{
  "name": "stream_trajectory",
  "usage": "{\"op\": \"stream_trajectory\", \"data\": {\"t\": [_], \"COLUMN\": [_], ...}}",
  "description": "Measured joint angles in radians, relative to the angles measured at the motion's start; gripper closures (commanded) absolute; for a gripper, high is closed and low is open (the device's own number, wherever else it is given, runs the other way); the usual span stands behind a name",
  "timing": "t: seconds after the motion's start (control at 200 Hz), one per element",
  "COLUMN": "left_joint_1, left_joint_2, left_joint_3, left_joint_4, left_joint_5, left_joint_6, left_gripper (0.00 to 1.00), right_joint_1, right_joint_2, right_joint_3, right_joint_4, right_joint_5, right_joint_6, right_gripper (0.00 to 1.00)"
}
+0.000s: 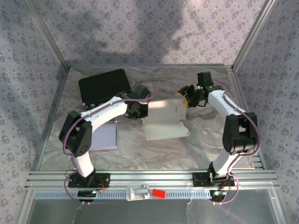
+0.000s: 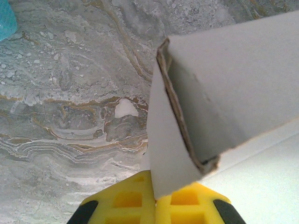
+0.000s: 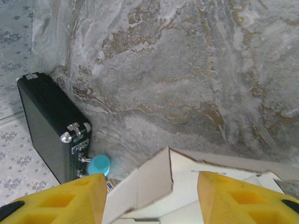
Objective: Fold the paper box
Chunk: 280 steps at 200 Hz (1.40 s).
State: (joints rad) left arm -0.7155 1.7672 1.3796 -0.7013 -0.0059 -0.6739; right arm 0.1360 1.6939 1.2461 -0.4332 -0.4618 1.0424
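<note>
- Anchor: left gripper (image 2: 154,205) clamps the white paper box (image 1: 161,125) by a flap (image 2: 169,158); hold firm.
- Right gripper (image 3: 150,190), jaws wide, straddles the far flap (image 3: 140,179); centre it before closing.

A black case (image 1: 103,87) is blocking the worktop's (image 1: 154,156) back-left corner; the paper box (image 1: 163,119) is occupying the centre, leaving open passage along the front.

My two arms bend inward over mid-table: left gripper (image 1: 138,110) pinched shut on the paper box (image 1: 164,122), right gripper (image 1: 187,96) opposite, jaws parted.
</note>
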Motion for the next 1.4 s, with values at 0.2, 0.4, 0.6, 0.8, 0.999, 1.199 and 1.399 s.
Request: {"op": "stream_trajectory", "data": {"t": [0.2,0.4,0.6,0.8,0.999,1.199,1.399], "left_joint_1": [0.0,0.0,0.003,0.007,0.017,0.017,0.017], "left_joint_2": [0.0,0.0,0.0,0.0,0.0,0.0,0.0], "left_joint_3": [0.0,0.0,0.0,0.0,0.0,0.0,0.0], "left_joint_4": [0.006,0.007,0.01,0.014,0.009,0.009,0.024], "left_joint_5": [0.014,0.018,0.018,0.018,0.018,0.023,0.025], "left_joint_6": [0.004,0.008,0.011,0.019,0.031,0.045,0.045], "left_gripper": [1.0,1.0,1.0,1.0,1.0,1.0,1.0], "right_joint_1": [-0.017,-0.024,-0.023,-0.012,-0.01,-0.013,0.023], "right_joint_2": [0.087,0.098,0.083,0.031,-0.006,0.01,0.031], "right_joint_3": [0.006,0.009,0.005,-0.005,-0.003,0.012,0.042], "right_joint_4": [0.051,0.05,0.049,0.03,-0.06,-0.134,-0.201], "right_joint_5": [-0.007,-0.007,-0.008,-0.048,-0.056,-0.08,-0.101], "right_joint_6": [0.012,-0.012,-0.043,-0.103,-0.17,-0.177,-0.183], "right_gripper": [0.58,0.64,0.72,0.73,0.74,0.67,0.61]}}
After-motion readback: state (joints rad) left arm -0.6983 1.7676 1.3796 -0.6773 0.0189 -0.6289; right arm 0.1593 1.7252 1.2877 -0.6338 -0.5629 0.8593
